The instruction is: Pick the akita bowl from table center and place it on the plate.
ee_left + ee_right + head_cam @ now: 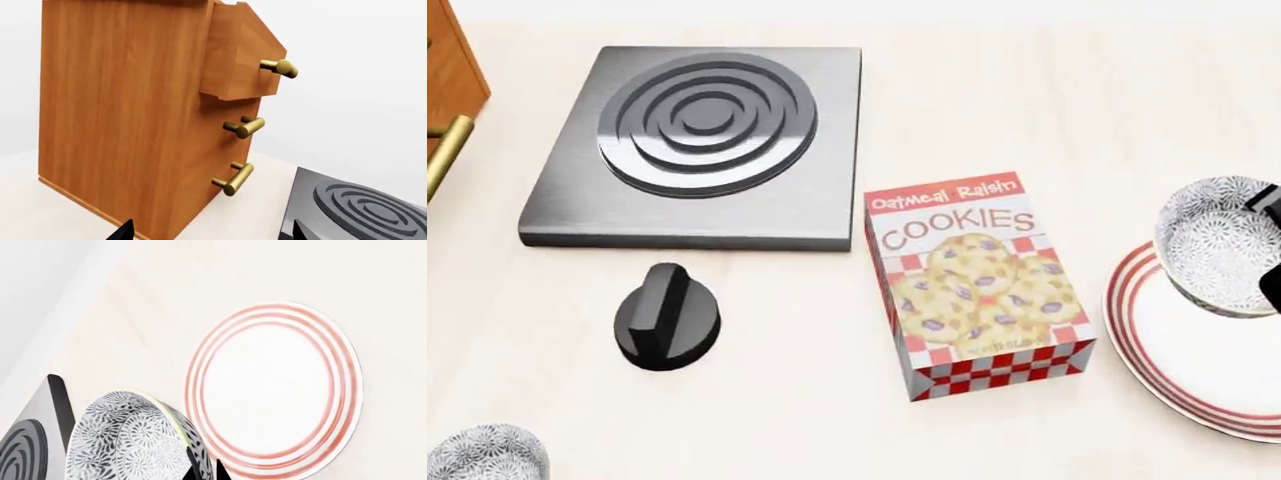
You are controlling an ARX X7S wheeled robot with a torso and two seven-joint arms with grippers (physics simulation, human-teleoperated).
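Observation:
The akita bowl [1217, 245], speckled grey-black on white, hangs tilted over the left rim of the plate [1194, 360], a wide white plate with red rings. My right gripper [208, 474] is shut on the bowl's rim [190, 445], one finger inside and one outside. In the right wrist view the plate [277, 390] lies beyond the bowl [127, 440]. In the head view only black bits of that gripper [1268, 205] show at the right edge. My left gripper [212, 231] is open with nothing between its fingers, facing a wooden drawer cabinet.
A cookies box [981, 285] stands left of the plate. A grey burner plate [701, 140] and a black knob [667, 315] lie further left. A second speckled bowl [481, 455] sits at the near left corner. The wooden cabinet [133, 110] has brass handles.

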